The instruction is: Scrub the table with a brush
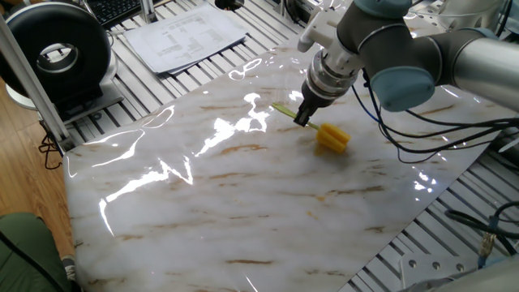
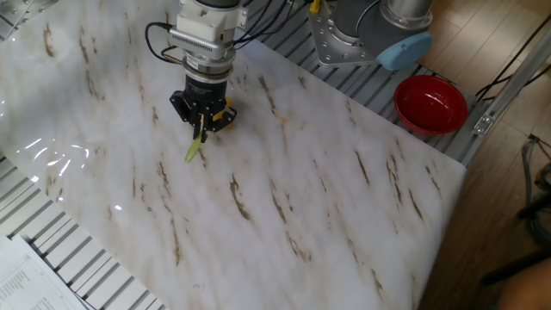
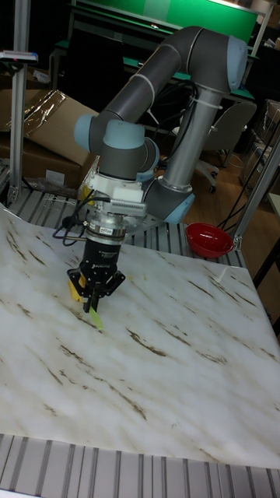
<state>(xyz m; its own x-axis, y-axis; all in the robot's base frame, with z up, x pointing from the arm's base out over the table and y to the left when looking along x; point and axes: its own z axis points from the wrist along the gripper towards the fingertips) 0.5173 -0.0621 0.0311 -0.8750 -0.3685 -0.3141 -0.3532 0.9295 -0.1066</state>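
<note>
The desk [image 1: 243, 211], a glossy white marble-look slab with brown veins, is seen nearest in one fixed view, with bright glare streaks across its near and middle parts. Farther back on it, the brush [image 1: 318, 130] is found with its yellow bristle head resting on the slab and its thin pale green handle slanting up and away. The handle is clamped between the closed fingers of the tool [image 1: 303, 118], which is pointed down at the slab from the grey arm [image 1: 405, 57]. Beyond the desk edge, printed sheets [image 1: 185, 34] are laid on the slatted frame.

In the other fixed view, the free end of the handle is seen sticking out below the tool [image 2: 200, 131]. A red bowl [image 2: 430, 104] is seen off the slab, well apart from the brush.
</note>
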